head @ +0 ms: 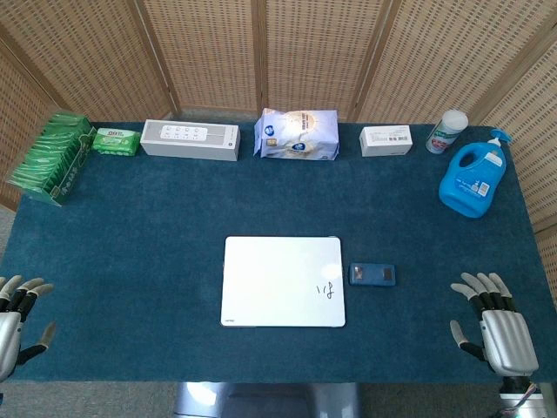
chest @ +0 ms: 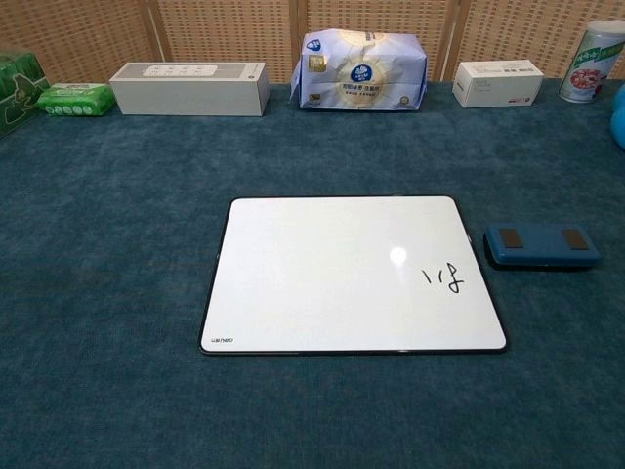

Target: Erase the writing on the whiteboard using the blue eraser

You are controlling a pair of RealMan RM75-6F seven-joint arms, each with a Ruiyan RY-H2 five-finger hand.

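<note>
A white whiteboard (head: 278,279) (chest: 342,274) lies flat at the middle front of the blue table, with a small black scribble (head: 327,291) (chest: 443,279) near its right edge. The blue eraser (head: 372,275) (chest: 541,245) lies just right of the board, apart from both hands. My right hand (head: 496,326) hovers open at the front right corner, fingers spread, well right of the eraser. At the front left edge my left hand (head: 16,313) is open too, far from the board. Neither hand shows in the chest view.
Along the back edge stand a green packet stack (head: 52,157), a green wipes pack (head: 115,141), a white box (head: 190,139), a tissue pack (head: 296,134), a small white carton (head: 386,140), a canister (head: 446,131) and a blue detergent bottle (head: 473,178).
</note>
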